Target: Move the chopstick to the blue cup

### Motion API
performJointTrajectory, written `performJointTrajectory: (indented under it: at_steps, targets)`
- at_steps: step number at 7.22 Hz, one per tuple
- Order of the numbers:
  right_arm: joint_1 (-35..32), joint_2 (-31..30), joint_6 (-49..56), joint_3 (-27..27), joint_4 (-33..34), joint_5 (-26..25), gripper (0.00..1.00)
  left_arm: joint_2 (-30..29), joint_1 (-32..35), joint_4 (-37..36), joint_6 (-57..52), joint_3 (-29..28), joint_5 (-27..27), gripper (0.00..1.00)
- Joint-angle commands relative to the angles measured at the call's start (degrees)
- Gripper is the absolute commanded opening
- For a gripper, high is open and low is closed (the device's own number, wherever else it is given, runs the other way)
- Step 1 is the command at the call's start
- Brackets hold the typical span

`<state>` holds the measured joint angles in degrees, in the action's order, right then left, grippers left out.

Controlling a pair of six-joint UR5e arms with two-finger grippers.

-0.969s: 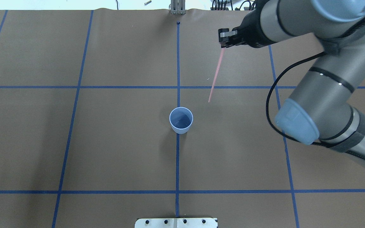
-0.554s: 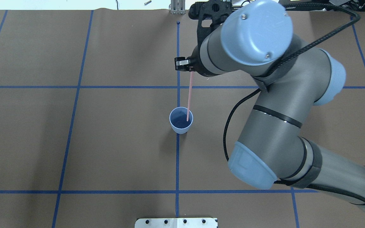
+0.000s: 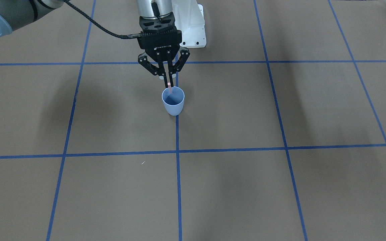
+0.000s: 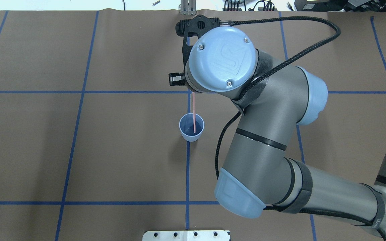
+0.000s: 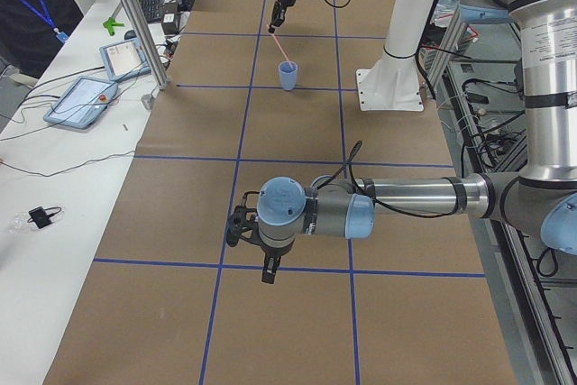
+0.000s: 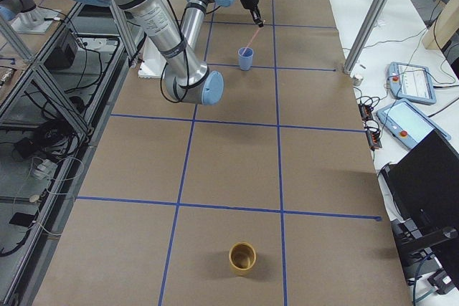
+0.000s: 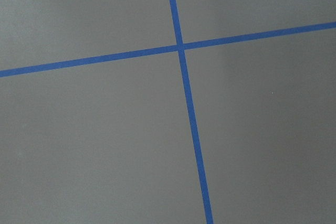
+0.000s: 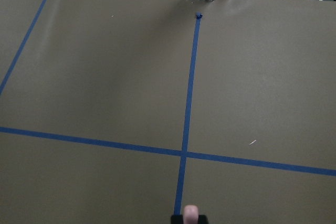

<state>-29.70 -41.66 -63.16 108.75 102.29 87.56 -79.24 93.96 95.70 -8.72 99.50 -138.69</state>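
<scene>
My right end effector [image 3: 169, 83], clamped on the top of the pink chopstick [image 4: 194, 112], holds it tilted, lower end at the mouth of the blue cup [image 3: 173, 104].

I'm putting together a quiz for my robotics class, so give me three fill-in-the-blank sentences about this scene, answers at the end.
1. The right hand is shut on a thin pink ____.
2. Its lower end reaches the mouth of the blue cup, which stands ____.
3. The cup sits on a ____ tape line.
Missing words: chopstick; upright; blue.
</scene>
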Motion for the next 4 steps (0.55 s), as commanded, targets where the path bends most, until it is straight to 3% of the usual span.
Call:
performJointTrajectory:
  at_steps: [1,4]
  targets:
    - [2.53,0.00,-2.39,-0.90,-0.07,-2.65,0.00,0.05,0.00,0.01,-0.07,0.07,0.00,0.98]
    - [3.68,-0.62,-2.32,-1.87,-0.25,-4.67,0.00,0.14,0.00,0.01,-0.07,-0.01,0.00,0.98]
